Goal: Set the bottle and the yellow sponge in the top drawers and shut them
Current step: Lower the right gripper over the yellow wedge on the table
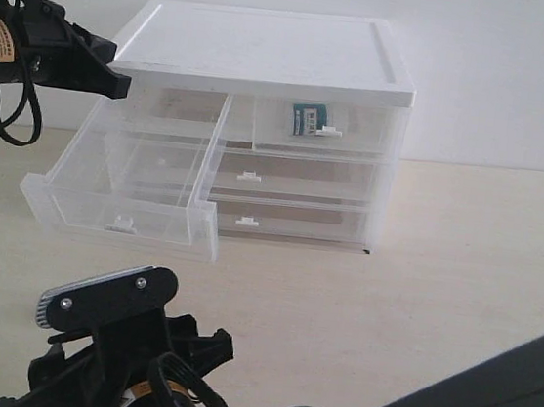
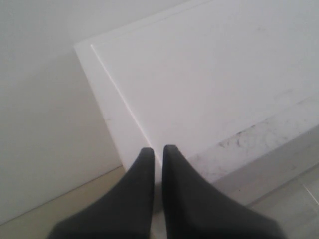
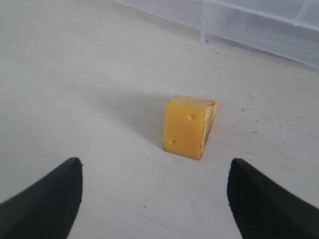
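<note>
The yellow sponge (image 3: 189,127) lies on the table ahead of my right gripper (image 3: 153,168), which is open and apart from it. In the exterior view the sponge is hidden. The bottle (image 1: 308,121) shows through the front of the shut top right drawer (image 1: 359,130). The top left drawer (image 1: 123,214) is pulled far out and holds nothing. My left gripper (image 1: 121,82) is shut on nothing beside the left corner of the cabinet's white top (image 2: 209,74). In the left wrist view the left gripper (image 2: 158,149) hangs over that corner.
Two full-width drawers (image 1: 285,177) below are shut. A translucent drawer wall (image 3: 259,25) stands beyond the sponge. The right arm's black wrist (image 1: 123,344) fills the lower left of the exterior view. A white wall rises behind the cabinet.
</note>
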You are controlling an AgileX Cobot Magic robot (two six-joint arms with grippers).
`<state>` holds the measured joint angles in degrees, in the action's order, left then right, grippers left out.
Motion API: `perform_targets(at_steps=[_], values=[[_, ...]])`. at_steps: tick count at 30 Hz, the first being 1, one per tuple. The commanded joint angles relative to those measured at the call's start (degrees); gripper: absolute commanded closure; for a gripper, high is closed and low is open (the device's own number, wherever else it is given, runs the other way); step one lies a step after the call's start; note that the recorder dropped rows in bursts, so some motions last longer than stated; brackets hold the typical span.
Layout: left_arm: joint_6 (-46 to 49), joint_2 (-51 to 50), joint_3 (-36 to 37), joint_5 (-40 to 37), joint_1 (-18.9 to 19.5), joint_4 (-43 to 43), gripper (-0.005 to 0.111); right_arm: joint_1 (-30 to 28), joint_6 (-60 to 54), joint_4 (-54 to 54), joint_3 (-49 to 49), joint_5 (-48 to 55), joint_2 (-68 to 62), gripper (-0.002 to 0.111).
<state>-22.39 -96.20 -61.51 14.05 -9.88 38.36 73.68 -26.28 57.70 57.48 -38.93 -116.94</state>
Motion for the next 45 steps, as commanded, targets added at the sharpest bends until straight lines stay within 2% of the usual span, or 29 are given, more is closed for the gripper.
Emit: perform_targets(at_steps=[1, 4, 11, 17, 29, 31, 35, 38, 39, 40, 45], values=[[0.1, 0.5, 0.1, -0.6, 0.1, -0.1, 0.103, 0.0, -0.2, 0.0, 4.2, 0.3, -2.7, 0.036], [0.1, 0.5, 0.1, -0.8, 0.1, -0.1, 0.103, -0.2, -1.8, 4.9, 7.3, -0.4, -5.0, 0.036], [0.1, 0.5, 0.1, -0.8, 0.1, -0.1, 0.103, -3.1, -3.8, 6.4, 9.1, 1.9, -6.2, 0.036], [0.1, 0.5, 0.1, -0.5, 0.1, -0.1, 0.103, -6.4, -4.4, 6.1, 11.2, 9.0, -7.1, 0.039], [0.1, 0.5, 0.1, -0.5, 0.1, -0.1, 0.103, -6.9, -7.5, 6.5, 14.6, 8.8, -9.5, 0.040], [0.1, 0.5, 0.1, -0.5, 0.1, -0.1, 0.103, -6.9, -7.7, 6.5, 14.6, 8.8, -9.5, 0.046], [0.1, 0.5, 0.1, -0.5, 0.1, -0.1, 0.103, -6.9, -8.3, 6.5, 14.6, 9.6, -9.5, 0.066], [0.1, 0.5, 0.1, -0.5, 0.1, -0.1, 0.103, -6.9, -8.8, 6.6, 14.6, 10.3, -9.5, 0.090], [0.1, 0.5, 0.1, -0.5, 0.1, -0.1, 0.103, -6.9, -8.8, 6.7, 14.6, 10.5, -9.5, 0.102], [0.1, 0.5, 0.1, -0.5, 0.1, -0.1, 0.103, -6.9, -8.8, 7.2, 14.6, 10.5, -9.5, 0.108], [-0.4, 0.5, 0.1, -0.6, 0.1, -0.1, 0.103, -6.9, -11.6, 9.6, 14.6, 9.9, -9.4, 0.108]])
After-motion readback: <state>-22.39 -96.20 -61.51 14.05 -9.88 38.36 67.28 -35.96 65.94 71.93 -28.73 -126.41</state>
